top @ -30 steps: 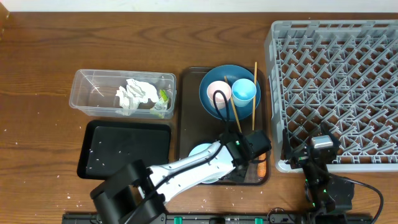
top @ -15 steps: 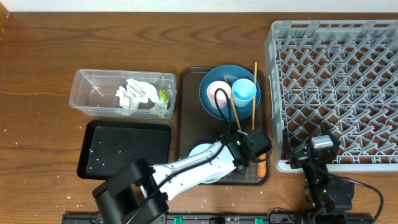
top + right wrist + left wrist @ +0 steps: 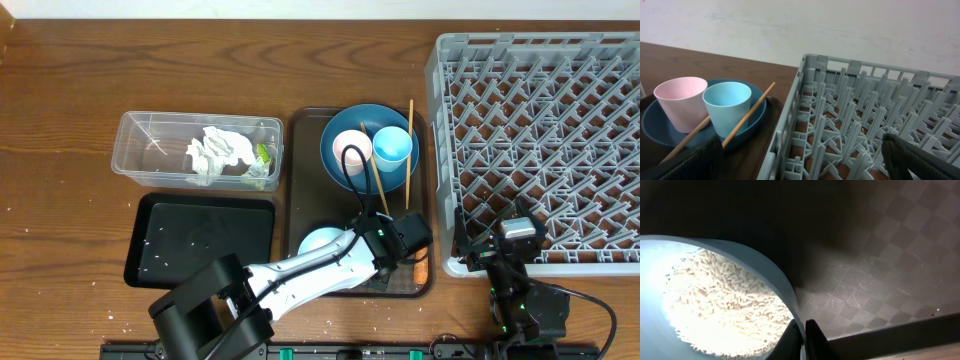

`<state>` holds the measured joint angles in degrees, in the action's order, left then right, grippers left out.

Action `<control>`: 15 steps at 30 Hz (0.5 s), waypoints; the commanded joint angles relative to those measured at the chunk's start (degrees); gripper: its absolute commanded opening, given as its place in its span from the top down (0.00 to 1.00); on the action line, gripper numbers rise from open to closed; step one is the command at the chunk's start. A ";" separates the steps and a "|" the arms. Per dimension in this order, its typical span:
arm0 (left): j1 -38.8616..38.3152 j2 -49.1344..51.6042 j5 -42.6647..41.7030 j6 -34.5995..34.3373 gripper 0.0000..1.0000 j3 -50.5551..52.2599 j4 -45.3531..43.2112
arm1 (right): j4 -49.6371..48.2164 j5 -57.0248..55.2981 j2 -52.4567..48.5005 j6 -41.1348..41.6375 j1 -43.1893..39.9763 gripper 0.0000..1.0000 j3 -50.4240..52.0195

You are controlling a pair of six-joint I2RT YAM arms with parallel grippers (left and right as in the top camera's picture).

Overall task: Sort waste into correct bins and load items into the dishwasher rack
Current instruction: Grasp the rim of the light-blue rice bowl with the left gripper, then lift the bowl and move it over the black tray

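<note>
The left claw (image 3: 804, 331) is clamped tight on the rim of the bowl (image 3: 767, 272), rice (image 3: 725, 305) heaped inside, low in the middle of the overhead frame on the brown tray (image 3: 300, 180). Just above sits the plate (image 3: 338, 172) with the chopsticks (image 3: 409, 150), and the carrot (image 3: 421, 268) lies at the tray's lower right corner. The right claw (image 3: 802, 157) gapes wide, empty, by the rack (image 3: 540, 120) at the lower right.
</note>
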<state>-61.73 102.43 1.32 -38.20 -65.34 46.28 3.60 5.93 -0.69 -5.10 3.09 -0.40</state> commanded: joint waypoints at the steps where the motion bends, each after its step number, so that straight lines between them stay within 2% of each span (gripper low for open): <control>1: -0.07 0.52 1.09 -0.26 0.94 0.17 0.55 | 0.20 0.07 0.31 -0.33 0.31 0.01 0.09; 9: 1.51 -4.00 1.09 1.70 0.94 -0.72 1.64 | 0.20 0.04 0.31 -0.33 0.31 0.01 0.09; 15: 7.23 -12.04 1.07 4.61 0.94 -0.79 5.22 | 0.20 0.07 0.31 -0.33 0.31 0.01 0.09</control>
<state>-57.36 94.89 1.67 -36.45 -65.34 50.11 3.60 5.93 -0.69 -5.08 3.09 -0.40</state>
